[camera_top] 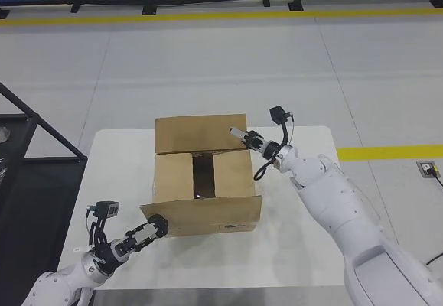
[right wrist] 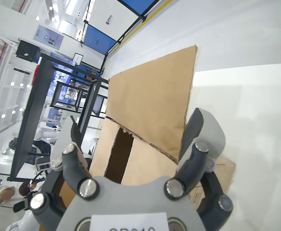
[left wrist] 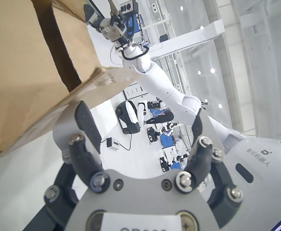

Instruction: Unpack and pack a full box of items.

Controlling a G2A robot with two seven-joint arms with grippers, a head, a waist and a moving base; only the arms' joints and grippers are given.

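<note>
Though its top is only partly undone, the brown cardboard box (camera_top: 229, 174) sits flat near the middle of the white tabletop (camera_top: 298, 229). Its far flap (camera_top: 194, 131) is open and leans back, away from the robot. Its near flap (camera_top: 202, 213) stands up along the side toward the robot. The two side flaps (camera_top: 174, 176) lie across the top, with a dark gap (camera_top: 203, 174) between them. I cannot see what is inside through that gap.

The left end effector (camera_top: 158, 226) is low by the left corner of the near flap. Its two fingers (left wrist: 87, 121) are spread wide apart with nothing between them. The flap's corner is just beside one finger, and I cannot tell if they touch.

The right end effector (camera_top: 238, 132) is up at the right edge of the far flap. Its fingers (right wrist: 193, 131) are spread wide too and hold nothing. The flap's side edge runs just beside one of them, and again I cannot tell if it touches.

A black frame (camera_top: 22, 145) stands on the floor (camera_top: 206, 61) next to the tabletop's left side. A yellow line (camera_top: 397, 151) is painted on the floor to the right. A small plug box (camera_top: 426, 168) with a black cord lies near it.
</note>
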